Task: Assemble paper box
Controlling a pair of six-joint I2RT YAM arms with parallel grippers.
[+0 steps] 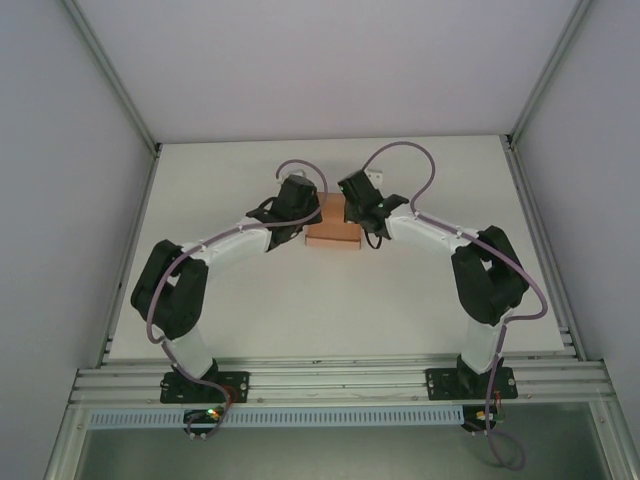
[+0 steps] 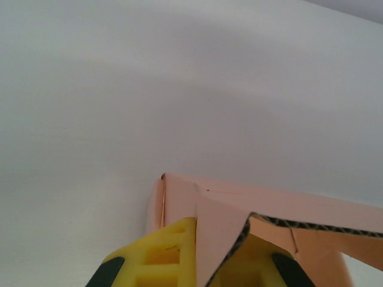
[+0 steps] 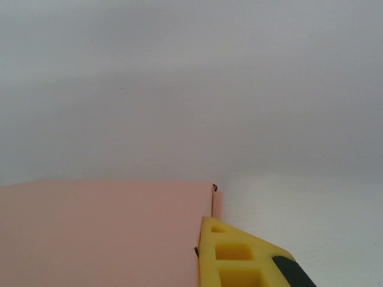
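1. The flat white table [image 1: 250,300] carried the small salmon-pink rectangular paper box [image 1: 333,236] of corrugated card. The box lay at the table's middle, toward the far side, between the two wrists.
2. In the left wrist view one flap of the paper box was seen raised, with its fluted cut edge exposed, so the folding was judged unfinished.
3. The card was judged light and fairly stiff across its panels. It was also judged easily creased along the scores, easily crushed at the edges, and liable to slide on the smooth surface. Holds were judged best taken on a flap close to its fold line, with the opposite side braced.
4. The left gripper [image 2: 210,260] was clenched on the raised flap, and the card was pinched between its yellow fingers [image 2: 170,254].
5. The right gripper [image 1: 360,218] was closed at the opposite end. One yellow finger [image 3: 230,257] was seen against a flat panel's edge, and its partner could not be made out. A grip on that panel was therefore judged likely, not certain.
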